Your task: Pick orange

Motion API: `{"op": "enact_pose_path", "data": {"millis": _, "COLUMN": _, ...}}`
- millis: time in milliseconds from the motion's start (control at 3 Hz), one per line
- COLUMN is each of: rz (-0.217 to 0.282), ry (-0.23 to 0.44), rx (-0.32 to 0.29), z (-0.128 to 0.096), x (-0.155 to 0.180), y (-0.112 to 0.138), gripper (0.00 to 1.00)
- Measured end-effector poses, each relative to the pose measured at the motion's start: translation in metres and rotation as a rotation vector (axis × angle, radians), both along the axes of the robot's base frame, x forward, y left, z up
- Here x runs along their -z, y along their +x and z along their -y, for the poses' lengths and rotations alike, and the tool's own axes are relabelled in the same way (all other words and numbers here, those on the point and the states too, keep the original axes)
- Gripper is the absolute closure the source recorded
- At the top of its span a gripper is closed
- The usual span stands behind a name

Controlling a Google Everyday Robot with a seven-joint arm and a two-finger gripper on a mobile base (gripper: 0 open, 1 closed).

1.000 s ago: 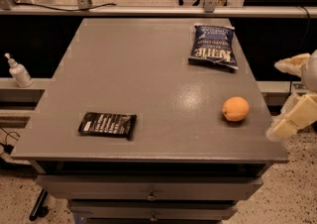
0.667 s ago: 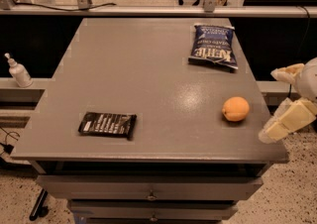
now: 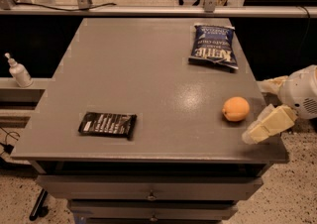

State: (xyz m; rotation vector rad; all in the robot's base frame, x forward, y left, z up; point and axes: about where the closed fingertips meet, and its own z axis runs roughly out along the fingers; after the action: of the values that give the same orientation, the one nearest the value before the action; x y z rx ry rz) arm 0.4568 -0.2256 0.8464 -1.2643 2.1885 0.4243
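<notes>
Cut off by the right border: most of the arm behind the gripper [image 3: 253, 111]. Reads roughly "Kettle" in white on the blue chip bag [image 3: 213, 47]; too small to read on the black packet [image 3: 107, 124]. Spread wide, gripping nothing, just right of the orange [image 3: 236, 108] near the table's [image 3: 129, 69] front right corner.

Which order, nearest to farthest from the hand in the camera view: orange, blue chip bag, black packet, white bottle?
From the hand, at the right edge of the table:
1. orange, just left of it.
2. blue chip bag, back right.
3. black packet, front left.
4. white bottle, far left, off the tabletop.
</notes>
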Motion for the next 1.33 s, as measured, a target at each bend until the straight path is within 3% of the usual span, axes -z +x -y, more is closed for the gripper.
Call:
{"op": "enact_pose_path", "data": {"millis": 333, "rz": -0.003, "ry": 0.032, "rx": 0.009, "z": -0.011, "x": 0.004, "y": 0.006, "gripper": 0.00}}
{"op": "enact_pose_path", "data": {"millis": 667, "rz": 0.000, "ry": 0.050, "rx": 0.016, "z": -0.018, "x": 0.003, "y": 0.010, "gripper": 0.12}}
{"op": "enact_pose_path", "data": {"millis": 1333, "rz": -0.004, "ry": 0.070, "rx": 0.032, "z": -0.022, "x": 0.002, "y": 0.010, "gripper": 0.59}}
